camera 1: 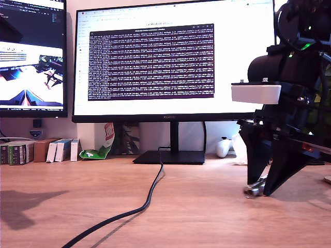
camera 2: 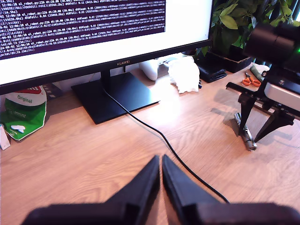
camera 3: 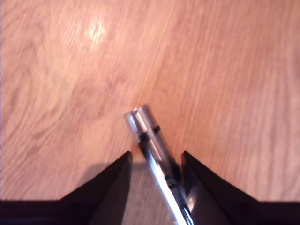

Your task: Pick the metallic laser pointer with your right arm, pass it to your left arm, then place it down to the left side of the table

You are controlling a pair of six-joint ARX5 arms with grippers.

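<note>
My second gripper [camera 3: 154, 161] is down at the table [camera 1: 196, 206], jaws parted moderately w/ the metallic laser pointer [camera 3: 149, 140] lying between the fingertips; the pointer looks to lie on the wood, one end poking out past the tips, the rest running back under the jaw. Whether the pads already press it I can't tell: in the second wrist view there's a gap on one side, and the other finger [camera 3: 199, 180] is at or very near the barrel. In the exterior view the same gripper [camera 1: 261, 188] straddles the shiny cylinder [camera 1: 254, 191] at the surface. So by my read: pick stage only, approach done, grasp not closed, no lift yet; handover and set-down both left. My first gripper [camera 2: 161, 180] hangs well apart from that spot, fingertips brought together, nothing between them, so it'll need to spread before receiving. Btwn the two grippers runs a black cable [camera 2: 154, 131] across the wood from the monitor stand [camera 2: 115, 96]; it passes just beside my first gripper's tips, a snag risk if the pass is made low. Beyond the second gripper, away from the first: orange scissors [camera 2: 248, 80], a white crumpled thing [camera 2: 185, 74], a plant [camera 2: 239, 21]. Open wood lies around the first gripper, plenty of room for the set-down. Table edge near the pointer isn't in view.
</note>
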